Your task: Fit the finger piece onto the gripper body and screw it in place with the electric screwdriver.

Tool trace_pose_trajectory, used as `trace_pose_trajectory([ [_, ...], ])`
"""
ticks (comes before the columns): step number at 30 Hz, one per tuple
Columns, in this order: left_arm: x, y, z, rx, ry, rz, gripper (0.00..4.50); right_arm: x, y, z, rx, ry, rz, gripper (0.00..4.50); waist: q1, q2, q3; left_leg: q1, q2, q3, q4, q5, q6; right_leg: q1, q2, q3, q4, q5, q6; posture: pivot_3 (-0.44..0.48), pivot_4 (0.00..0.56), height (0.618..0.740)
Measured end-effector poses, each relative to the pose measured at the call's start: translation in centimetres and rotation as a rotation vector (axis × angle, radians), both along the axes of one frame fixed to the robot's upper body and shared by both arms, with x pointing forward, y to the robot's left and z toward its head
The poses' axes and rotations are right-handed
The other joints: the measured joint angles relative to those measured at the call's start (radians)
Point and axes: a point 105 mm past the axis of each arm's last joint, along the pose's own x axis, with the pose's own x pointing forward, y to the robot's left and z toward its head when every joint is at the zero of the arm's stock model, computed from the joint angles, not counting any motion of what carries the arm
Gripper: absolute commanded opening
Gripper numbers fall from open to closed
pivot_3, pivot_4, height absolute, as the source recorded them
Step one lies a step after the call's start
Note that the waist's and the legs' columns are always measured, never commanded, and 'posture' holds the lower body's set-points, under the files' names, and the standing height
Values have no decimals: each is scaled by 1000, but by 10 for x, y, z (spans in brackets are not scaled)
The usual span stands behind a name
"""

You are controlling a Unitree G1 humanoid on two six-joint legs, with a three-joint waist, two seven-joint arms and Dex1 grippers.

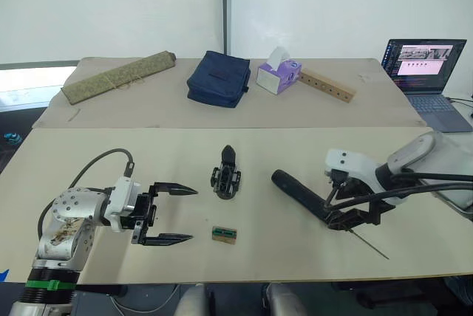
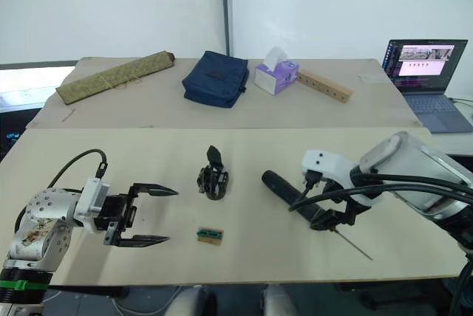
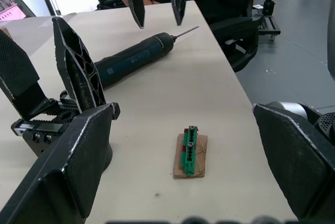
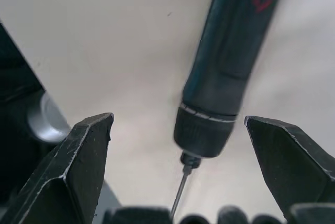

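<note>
R gripper (image 1: 346, 216) open over electric screwdriver (image 1: 299, 192), green block (image 1: 224, 235) nearby

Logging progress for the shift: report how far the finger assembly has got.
Nothing looks assembled yet. The gripper body lies untouched on the table. The right gripper is open, straddling the electric screwdriver, not yet gripping it. The left gripper is open. Fitting and screwing remain.

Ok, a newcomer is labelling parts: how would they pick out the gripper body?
On the near beige table, look between the open left gripper and the long electric screwdriver. The gripper body is the compact black block with one pointed finger, just beyond the small green-and-tan block.
</note>
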Motion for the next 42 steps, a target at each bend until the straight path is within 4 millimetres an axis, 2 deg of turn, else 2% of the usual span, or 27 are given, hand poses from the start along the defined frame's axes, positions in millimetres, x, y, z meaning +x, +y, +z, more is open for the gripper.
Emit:
trace_pose_trajectory([
  [5,-3,-9,-1,-10,-2,-19,4500,19,3,-20,-43,23,-40,4466,-2,0,0,0,-1,1,0,0,0,-1,0,0,2,0,0,0,150,740],
  [11,-4,-10,-4,-9,7,-7,4500,33,1,-24,-76,13,-68,4466,-1,0,0,-1,-1,0,1,0,0,-3,1,0,7,0,-1,0,150,740],
  [20,-5,-13,-6,-28,9,8,4500,30,4,-41,-112,71,-26,4466,-1,0,0,0,-1,0,2,0,0,-3,1,0,8,0,-1,0,150,740],
  [22,-5,-14,-6,-28,8,6,4500,30,4,-41,-115,67,-28,3945,-1,0,0,0,-1,0,1,0,0,-3,1,0,9,0,-1,0,150,740],
  [28,-5,-14,-6,-27,8,6,4500,35,0,-43,-123,41,-59,1951,-1,0,0,1,-1,0,1,0,0,-2,1,0,8,0,-1,0,150,740],
  [33,-6,-13,-6,-23,10,2,4500,35,1,-43,-68,41,-73,1932,-2,0,0,2,-1,0,1,0,0,-1,1,0,9,-1,-1,0,150,740],
  [36,-6,-12,-6,-12,21,1,4500,25,19,-36,134,122,-104,1932,-5,0,0,1,-1,0,1,0,0,-2,2,0,9,-1,-1,0,150,740],
  [38,-6,-11,-7,-12,40,-2,4500,20,28,-22,263,122,-86,1932,-2,0,0,1,-1,-1,1,0,0,-2,2,0,9,-1,-1,0,150,740],
  [42,-6,-5,-8,18,75,7,4500,21,14,16,434,-24,-133,1932,10,0,0,0,-1,-2,2,0,0,-1,0,-1,8,-1,-1,0,150,740],
])
